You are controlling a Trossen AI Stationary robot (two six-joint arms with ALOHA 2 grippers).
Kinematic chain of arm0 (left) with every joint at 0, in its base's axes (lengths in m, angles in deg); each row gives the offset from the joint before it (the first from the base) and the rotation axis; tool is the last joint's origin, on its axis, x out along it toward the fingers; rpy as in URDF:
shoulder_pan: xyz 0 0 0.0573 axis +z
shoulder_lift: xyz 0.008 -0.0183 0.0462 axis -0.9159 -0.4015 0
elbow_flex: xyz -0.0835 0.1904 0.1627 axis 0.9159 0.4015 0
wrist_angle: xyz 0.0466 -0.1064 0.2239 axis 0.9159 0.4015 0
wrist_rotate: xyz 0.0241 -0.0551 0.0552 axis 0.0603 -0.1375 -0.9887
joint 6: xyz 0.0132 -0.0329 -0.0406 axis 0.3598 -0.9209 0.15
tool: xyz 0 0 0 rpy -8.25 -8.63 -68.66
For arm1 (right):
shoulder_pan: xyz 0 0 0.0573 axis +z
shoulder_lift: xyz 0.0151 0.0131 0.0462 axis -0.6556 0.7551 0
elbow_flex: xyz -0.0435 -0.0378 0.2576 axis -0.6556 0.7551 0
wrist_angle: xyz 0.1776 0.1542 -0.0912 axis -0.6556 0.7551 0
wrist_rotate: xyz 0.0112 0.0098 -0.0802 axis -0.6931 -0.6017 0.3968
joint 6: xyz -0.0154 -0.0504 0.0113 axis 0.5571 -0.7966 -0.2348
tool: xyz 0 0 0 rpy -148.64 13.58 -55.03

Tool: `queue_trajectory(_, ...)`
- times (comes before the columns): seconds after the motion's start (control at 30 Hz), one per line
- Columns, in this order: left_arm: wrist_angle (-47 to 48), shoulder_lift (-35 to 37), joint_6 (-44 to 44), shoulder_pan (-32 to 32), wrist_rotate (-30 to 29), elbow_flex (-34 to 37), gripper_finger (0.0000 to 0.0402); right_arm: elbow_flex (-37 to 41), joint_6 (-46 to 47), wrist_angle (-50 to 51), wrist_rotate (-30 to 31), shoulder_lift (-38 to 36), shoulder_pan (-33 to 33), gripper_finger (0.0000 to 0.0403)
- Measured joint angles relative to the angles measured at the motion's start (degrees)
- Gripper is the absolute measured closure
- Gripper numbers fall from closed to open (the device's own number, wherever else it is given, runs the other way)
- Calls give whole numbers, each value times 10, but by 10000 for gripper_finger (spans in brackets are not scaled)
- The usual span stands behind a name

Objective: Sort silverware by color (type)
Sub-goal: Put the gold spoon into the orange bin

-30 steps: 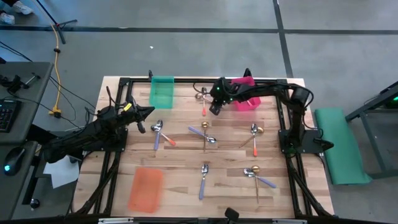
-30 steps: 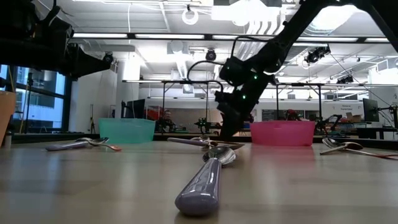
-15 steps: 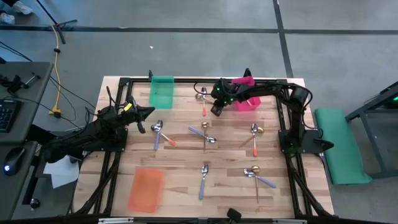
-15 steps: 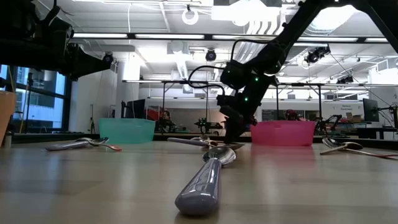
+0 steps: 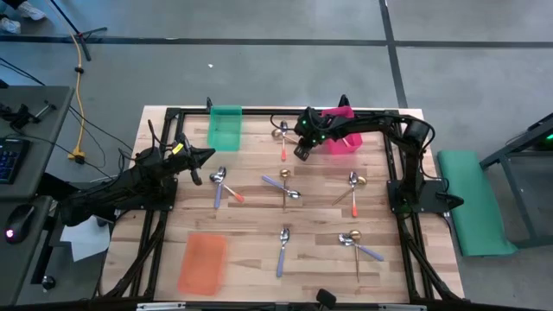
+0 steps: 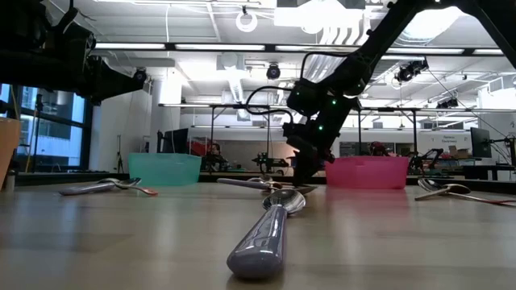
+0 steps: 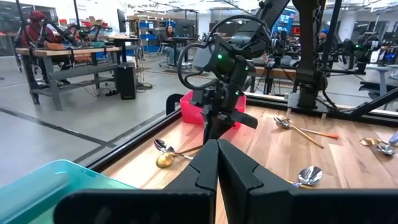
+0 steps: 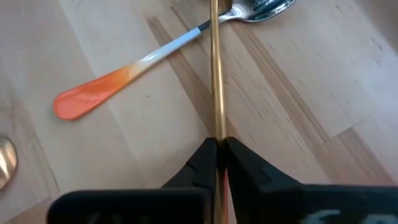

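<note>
Silverware is lying scattered across the wooden table [image 5: 259, 225]. Right gripper [image 8: 217, 149] is pinching a gold spoon [image 8: 214, 68] handle beside the orange-handled spoon [image 8: 118, 74], near the pink bin [image 5: 341, 138]. Left gripper [image 7: 217, 163] is sitting clenched, holding nothing, beside the teal bin [image 5: 225, 126].

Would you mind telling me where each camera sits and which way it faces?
High: overhead, straight down; both arms, wooden table.
Low: table-top height, level; lavender-handled spoon near, right gripper descending.
Left wrist: past the shut left gripper toward the pink bin.
Right wrist: down on the right gripper clamping a gold spoon handle.
High and low share the teal bin.
</note>
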Motion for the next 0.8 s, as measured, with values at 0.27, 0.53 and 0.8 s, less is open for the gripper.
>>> queue_trajectory(0.27, 0, 0, -11, 0, 21, 0, 401, 2, 22, -14, -8, 0, -6, 401)
queue_trajectory(0.53, 0, 0, -11, 0, 26, 0, 401, 2, 49, -40, -9, 2, -2, 402)
queue_trajectory(0.8, 0, 0, -16, 0, 26, 0, 401, 2, 60, -54, -10, 2, 9, 402)
